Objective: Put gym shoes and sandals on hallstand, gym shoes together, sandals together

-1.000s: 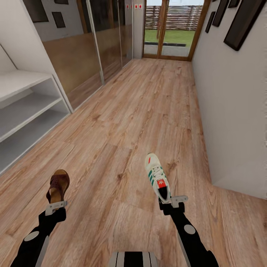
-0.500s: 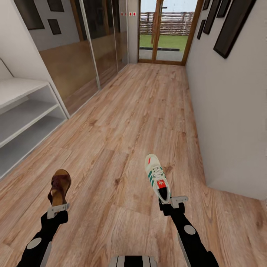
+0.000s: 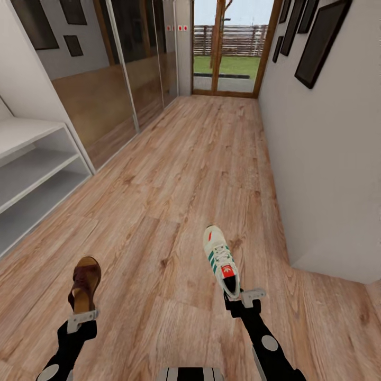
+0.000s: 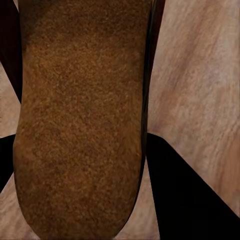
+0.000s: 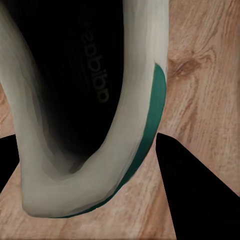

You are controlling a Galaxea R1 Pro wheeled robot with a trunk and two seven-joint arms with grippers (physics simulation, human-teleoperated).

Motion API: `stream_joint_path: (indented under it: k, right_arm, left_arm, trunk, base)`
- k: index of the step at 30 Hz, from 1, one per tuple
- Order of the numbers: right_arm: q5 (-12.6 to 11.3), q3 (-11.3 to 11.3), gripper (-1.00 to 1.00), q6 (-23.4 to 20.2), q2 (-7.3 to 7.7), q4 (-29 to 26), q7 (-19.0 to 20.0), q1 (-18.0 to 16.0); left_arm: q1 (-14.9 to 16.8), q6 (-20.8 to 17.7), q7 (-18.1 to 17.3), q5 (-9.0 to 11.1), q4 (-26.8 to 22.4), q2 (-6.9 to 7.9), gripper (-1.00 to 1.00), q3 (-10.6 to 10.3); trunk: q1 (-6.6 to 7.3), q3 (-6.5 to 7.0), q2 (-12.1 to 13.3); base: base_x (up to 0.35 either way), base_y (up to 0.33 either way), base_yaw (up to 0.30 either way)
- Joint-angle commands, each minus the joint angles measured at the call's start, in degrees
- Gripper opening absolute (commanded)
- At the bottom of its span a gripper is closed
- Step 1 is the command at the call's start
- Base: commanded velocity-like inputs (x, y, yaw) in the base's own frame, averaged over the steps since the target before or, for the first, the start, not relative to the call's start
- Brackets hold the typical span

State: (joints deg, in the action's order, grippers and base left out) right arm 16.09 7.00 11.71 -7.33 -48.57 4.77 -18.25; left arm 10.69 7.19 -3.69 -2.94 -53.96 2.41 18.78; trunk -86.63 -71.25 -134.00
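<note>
My left gripper (image 3: 82, 317) is shut on the heel of a dark brown sandal (image 3: 84, 283), which points away from me above the wood floor (image 3: 185, 159). Its tan footbed (image 4: 80, 115) lies between the dark fingers (image 4: 185, 195) in the left wrist view. My right gripper (image 3: 244, 297) is shut on the heel of a cream gym shoe (image 3: 219, 259) with green stripes. The right wrist view looks into the shoe's opening (image 5: 85, 100), with one finger (image 5: 195, 190) on each side of it. The pale hallstand (image 3: 26, 172) stands at the left, its shelves bare.
Glass sliding doors (image 3: 106, 79) line the left wall past the hallstand. A white wall (image 3: 328, 159) with dark picture frames runs along the right, its corner (image 3: 317, 259) jutting close to my right arm. A glazed door (image 3: 227, 53) closes the corridor's far end.
The whole view has shifted: the hallstand slid further left and the right wall came closer, so the camera moved. Both shoes stay in the grippers, now slightly lower in the picture.
</note>
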Motion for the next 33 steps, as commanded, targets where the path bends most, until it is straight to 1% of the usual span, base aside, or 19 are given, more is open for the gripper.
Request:
stream_joint_path:
  k: [1,4,6,7,8,9,10,12,15,16,18,21,24,33]
  right_arm:
    - [0.32,0.44,-1.0,0.56,0.0,0.88,0.45,0.07]
    - [0.28,0.97,-1.0,2.49,1.14,4.07,0.43,0.96]
    - [0.27,2.21,-1.0,4.95,2.01,5.81,0.44,1.55]
    - [0.26,3.25,-1.0,6.19,2.25,6.51,0.46,1.9]
    - [0.26,3.84,-1.0,6.74,2.33,6.82,0.47,2.12]
    - [0.26,6.98,-1.0,9.03,2.58,8.35,0.51,3.45]
    - [0.26,7.54,-1.0,9.57,2.61,8.98,0.51,3.85]
    - [0.26,8.18,-1.0,11.1,2.68,10.8,0.51,4.54]
    - [0.32,8.49,-1.0,14.16,3.08,13.29,0.55,5.0]
    - [0.34,8.58,-1.0,17.07,4.09,14.78,0.58,5.2]
    - [0.31,8.62,-1.0,18.72,5.08,16.17,0.53,5.28]
    - [0.28,8.63,-1.0,19.53,5.63,17.63,0.5,5.32]
    - [0.27,8.64,-1.0,19.8,5.82,18.22,0.44,5.33]
    - [0.26,8.64,-1.0,19.92,5.75,18.5,0.42,5.33]
  left_arm:
    - [-0.09,2.59,0.74,-0.52,2.76,-0.03,-1.0,0.16]
    - [-0.26,8.11,5.92,-0.43,10.37,-0.08,-1.0,0.05]
    - [-0.3,11.03,8.89,-0.22,14.37,-0.11,-1.0,0.16]
    - [-0.32,12.45,10.03,-0.05,16.05,-0.09,-1.0,0.3]
    - [-0.32,13.13,10.48,0.04,16.81,-0.08,-1.0,0.37]
    - [-0.35,16.3,11.89,0.24,19.9,-0.14,-1.0,0.38]
    - [-0.37,16.96,12.07,0.21,20.36,-0.2,-1.0,0.35]
    - [-0.38,17.7,12.24,0.08,20.84,-0.26,-1.0,0.31]
    - [-0.4,18.04,12.28,-0.06,21.22,-0.27,-1.0,0.26]
    - [-0.4,18.14,12.29,-0.15,21.4,-0.25,-1.0,0.22]
    - [-0.41,18.18,12.3,-0.2,21.53,-0.28,-1.0,0.21]
    - [-0.41,18.25,12.3,-0.26,21.59,-0.39,-1.0,0.21]
    - [-0.41,18.29,12.26,-0.3,21.61,-0.45,-1.0,0.19]
    - [-0.42,18.38,12.13,-0.23,22.58,-0.56,-1.0,0.1]
  trunk:
    - [0.01,0.06,-0.01]
    - [0.01,0.33,-0.01]
    - [0.01,0.51,-0.01]
    - [0.01,0.6,-0.01]
    - [0.01,0.68,-0.01]
    - [0.01,0.77,-0.01]
    - [0.01,0.86,-0.01]
    - [0.01,1.04,-0.01]
    - [0.01,1.31,-0.01]
    - [0.01,1.4,-0.01]
    - [0.01,1.58,-0.01]
    - [0.01,1.84,-0.01]
    - [0.01,2.11,-0.01]
    - [0.01,2.69,-0.01]
  base:
    - [0.0,0.0,-0.017]
    - [0.0,0.0,-0.007]
    - [0.0,0.0,-0.002]
    - [0.0,0.0,-0.001]
    - [0.0,0.0,0.0]
    - [0.0,0.0,0.0]
    - [0.0,0.0,0.0]
    - [0.0,0.0,0.0]
    - [0.0,0.0,0.0]
    - [0.0,0.0,0.0]
    - [0.0,0.0,0.0]
    - [0.0,0.0,-0.023]
    - [0.0,0.0,-0.076]
    - [0.0,0.0,-0.178]
